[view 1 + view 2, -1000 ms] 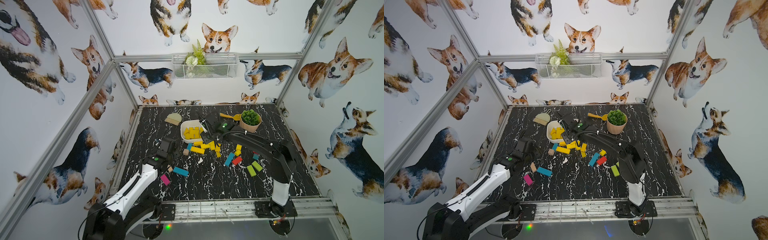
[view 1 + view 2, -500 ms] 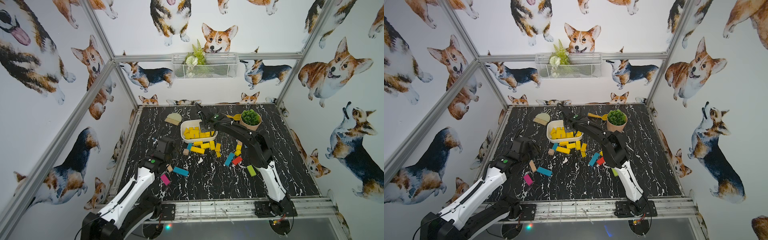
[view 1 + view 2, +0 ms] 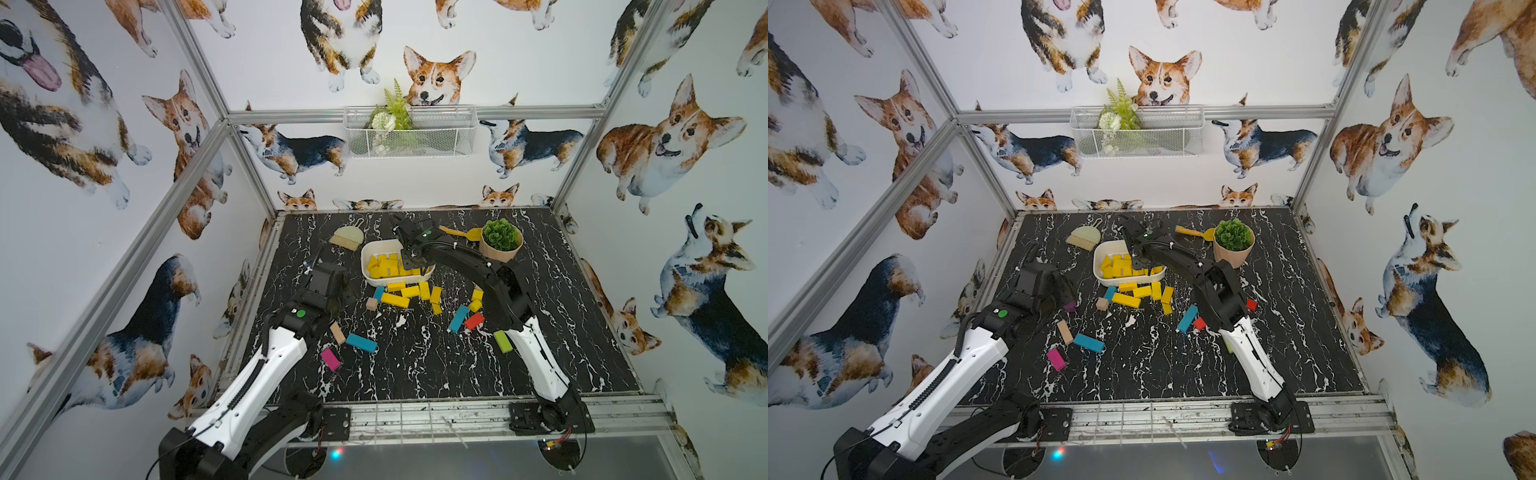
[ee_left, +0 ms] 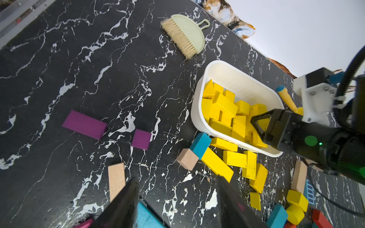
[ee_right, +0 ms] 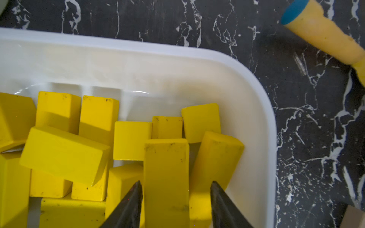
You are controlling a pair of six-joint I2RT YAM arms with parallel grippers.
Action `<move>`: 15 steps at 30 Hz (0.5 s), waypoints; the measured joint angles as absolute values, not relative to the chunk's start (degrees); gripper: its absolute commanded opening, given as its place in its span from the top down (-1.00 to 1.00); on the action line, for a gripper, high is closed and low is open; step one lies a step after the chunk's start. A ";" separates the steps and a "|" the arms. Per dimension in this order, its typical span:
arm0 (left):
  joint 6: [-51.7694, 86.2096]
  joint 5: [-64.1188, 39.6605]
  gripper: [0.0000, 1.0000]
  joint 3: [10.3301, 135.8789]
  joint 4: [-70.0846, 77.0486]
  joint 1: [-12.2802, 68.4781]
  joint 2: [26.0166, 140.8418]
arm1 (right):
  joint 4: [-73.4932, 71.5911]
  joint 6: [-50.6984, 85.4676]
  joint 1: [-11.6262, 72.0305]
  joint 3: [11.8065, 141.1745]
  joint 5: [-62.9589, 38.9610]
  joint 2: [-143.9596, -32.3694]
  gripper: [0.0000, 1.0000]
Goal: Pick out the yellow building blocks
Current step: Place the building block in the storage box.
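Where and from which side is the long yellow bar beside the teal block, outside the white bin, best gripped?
Probably from straight above, across the narrow width of the long yellow bar near mid-length: it lies flat, near long edge free; the teal block blocks one end and another yellow block crowds the far edge.

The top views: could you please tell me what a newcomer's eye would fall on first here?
Probably the white tub towards the back of the table, heaped with yellow building blocks. The right gripper hangs over it, jaws apart on either side of one yellow bar. Next come more yellow blocks scattered just in front of the tub, and the corgi wallpaper on every wall.
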State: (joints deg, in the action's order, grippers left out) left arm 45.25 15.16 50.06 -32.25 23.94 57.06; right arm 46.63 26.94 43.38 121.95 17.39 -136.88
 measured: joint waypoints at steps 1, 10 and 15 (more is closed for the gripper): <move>44.91 15.27 -0.30 51.20 -32.23 23.92 57.43 | 46.81 26.94 43.38 121.67 17.06 -136.62 -0.25; 43.79 14.61 -0.28 53.54 -32.84 25.89 58.94 | 40.16 25.30 43.88 99.61 13.10 -114.56 -0.25; 47.42 14.85 -0.30 52.93 -32.32 30.85 62.72 | 33.30 24.49 43.97 85.67 10.83 -101.93 -0.25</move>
